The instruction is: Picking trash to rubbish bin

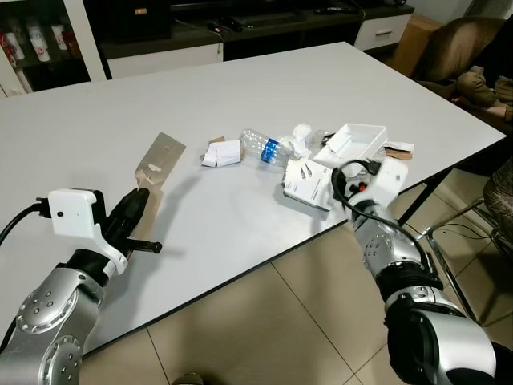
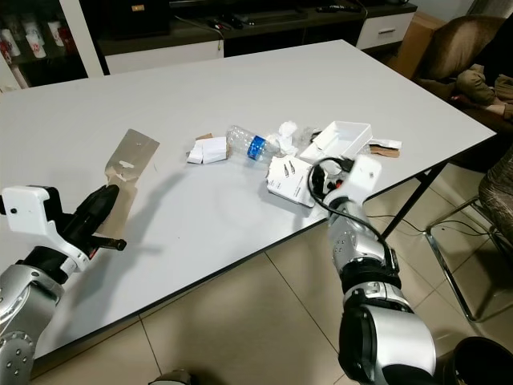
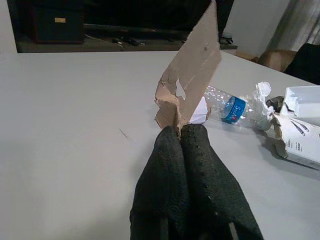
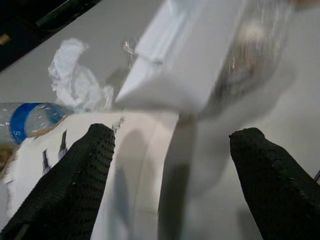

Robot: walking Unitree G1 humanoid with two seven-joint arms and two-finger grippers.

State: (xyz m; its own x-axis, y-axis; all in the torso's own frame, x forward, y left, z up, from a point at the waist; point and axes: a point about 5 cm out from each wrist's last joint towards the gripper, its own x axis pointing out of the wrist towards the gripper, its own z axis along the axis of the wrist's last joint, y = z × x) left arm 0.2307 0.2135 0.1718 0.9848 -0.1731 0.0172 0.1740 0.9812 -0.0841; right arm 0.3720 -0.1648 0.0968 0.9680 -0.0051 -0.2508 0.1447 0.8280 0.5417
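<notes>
Cardboard strip (image 3: 192,75), pinched in left tool (image 3: 180,131), hides white carton's end

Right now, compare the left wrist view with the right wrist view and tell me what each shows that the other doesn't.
Left wrist view alone: the left hand shut on a torn cardboard piece held upright, with dark cabinets behind.

Right wrist view alone: the right hand open above the printed white carton, close to the white tray.

Both: the clear plastic bottle with a blue label, the crumpled white wrapper beside it and the white table.
</notes>
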